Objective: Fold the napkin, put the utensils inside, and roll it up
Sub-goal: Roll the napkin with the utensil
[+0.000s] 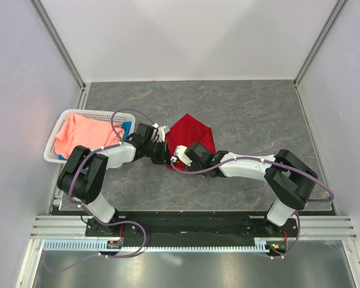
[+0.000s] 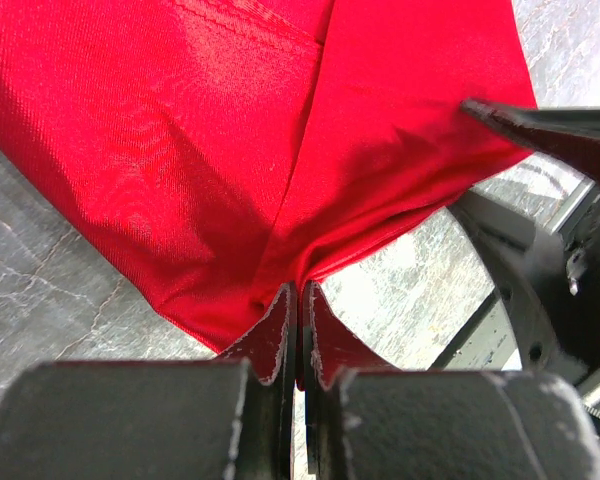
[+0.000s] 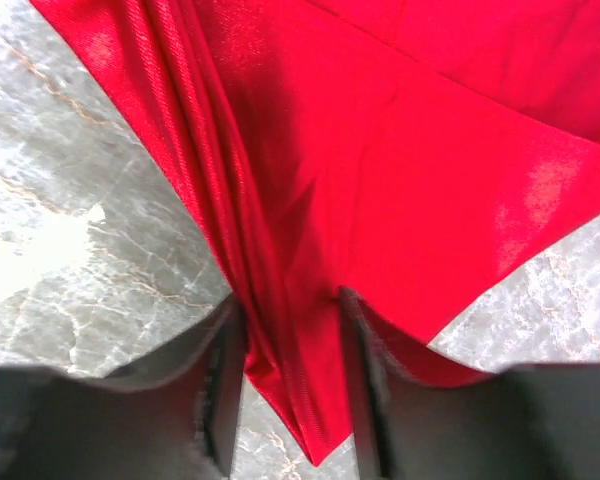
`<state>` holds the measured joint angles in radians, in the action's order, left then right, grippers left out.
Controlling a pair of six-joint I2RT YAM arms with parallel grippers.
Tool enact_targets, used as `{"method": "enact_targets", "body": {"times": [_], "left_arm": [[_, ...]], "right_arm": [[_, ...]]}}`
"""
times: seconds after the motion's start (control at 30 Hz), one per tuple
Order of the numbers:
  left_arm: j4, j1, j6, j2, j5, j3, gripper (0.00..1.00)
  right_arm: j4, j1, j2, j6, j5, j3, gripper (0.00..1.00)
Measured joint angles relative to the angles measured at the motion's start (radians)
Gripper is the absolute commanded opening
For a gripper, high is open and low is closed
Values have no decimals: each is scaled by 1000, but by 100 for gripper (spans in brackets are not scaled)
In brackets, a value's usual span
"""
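Left claw point(image 2: 298, 292) is pinching the left side of the napkin point(image 1: 192, 133), jaws fully together. Right claw point(image 3: 290, 302) is straddling a bunched fold, half open; firm grip, cannot tell. Both arms are reaching low toward mid-surface point(image 1: 258, 114), where the cloth is lying. Folding is just starting; no spoon is showing; rolling is waiting.

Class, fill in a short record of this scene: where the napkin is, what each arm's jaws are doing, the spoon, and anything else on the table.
napkin: deep red, partly folded, on the table
left jaws: shut on the napkin's edge
right jaws: astride a bunched fold; grip unclear
spoon: not in view
elsewhere: white basket at left, holding a salmon-pink cloth
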<state>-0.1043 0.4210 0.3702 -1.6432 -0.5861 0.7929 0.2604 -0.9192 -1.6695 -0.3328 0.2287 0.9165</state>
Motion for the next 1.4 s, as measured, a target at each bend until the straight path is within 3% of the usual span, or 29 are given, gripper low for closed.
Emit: {"method": "enact_targets", "body": {"times": [0.1,0.4,0.47,0.5,0.57,0.6,0.87,0.9,1.4], "left_arm": [[0,0,0,0,-2,3,2],[-4,-1,0,0,-20,16,2],[-3,-1,0,0,-25,21,5],[-4,-1,0,0,-26,25,12],[-5,-1,0,0,-26,35,21],[-6,-1,2,0,-26,41,30],[-13,-3,5,46,29,55,53],[-16,-9,6,61,40,50,60],[-13,-9,22,286,171,-103,69]], "right_arm": [[-6,-2,-2,-10,13,0,29],[24,-8,-3,-31,-31,5,4],[71,-8,-14,-31,-51,29,2],[97,-8,-24,-30,-63,46,0],[151,-8,-42,-26,-88,84,0],[172,-8,-49,-22,-100,99,0],[365,3,-111,36,-261,242,0],[383,8,-114,42,-279,253,0],[470,117,-189,51,-564,295,0]]}}
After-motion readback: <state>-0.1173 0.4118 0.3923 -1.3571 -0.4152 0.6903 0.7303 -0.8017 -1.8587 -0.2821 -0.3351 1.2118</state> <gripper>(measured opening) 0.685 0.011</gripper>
